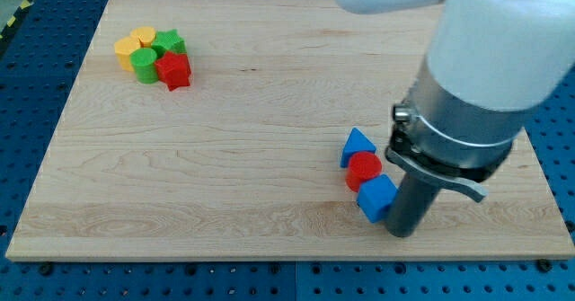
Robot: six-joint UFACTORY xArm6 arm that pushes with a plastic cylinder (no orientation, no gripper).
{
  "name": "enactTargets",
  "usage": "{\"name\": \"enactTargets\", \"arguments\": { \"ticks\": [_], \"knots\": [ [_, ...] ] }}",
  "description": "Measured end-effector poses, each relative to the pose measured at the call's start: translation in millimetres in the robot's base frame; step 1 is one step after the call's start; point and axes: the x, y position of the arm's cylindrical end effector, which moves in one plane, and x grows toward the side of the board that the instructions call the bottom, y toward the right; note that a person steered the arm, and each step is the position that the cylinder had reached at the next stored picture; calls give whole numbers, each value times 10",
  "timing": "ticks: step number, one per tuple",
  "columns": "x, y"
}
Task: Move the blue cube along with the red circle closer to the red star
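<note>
The blue cube (pixel 376 198) lies at the view's lower right on the wooden board (pixel 269 112). The red circle (pixel 364 169) touches it on its upper left, and a blue triangle (pixel 358 145) touches the circle above that. The red star (pixel 174 69) sits far off at the view's upper left, in a cluster of blocks. My tip (pixel 402 231) stands right beside the blue cube, at its lower right, touching or nearly touching it. The arm's grey and white body rises above it.
Next to the red star are a green star (pixel 170 43), a green cylinder (pixel 144 66), a yellow hexagon (pixel 143 38) and a yellow cylinder (pixel 127 50). The board's bottom edge lies just below my tip. Blue perforated table surrounds the board.
</note>
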Motion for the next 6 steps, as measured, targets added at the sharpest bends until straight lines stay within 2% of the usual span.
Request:
{"name": "enactTargets", "arguments": {
  "ticks": [3, 6],
  "knots": [
    [-415, -382],
    [-1308, -670]
  ]
}}
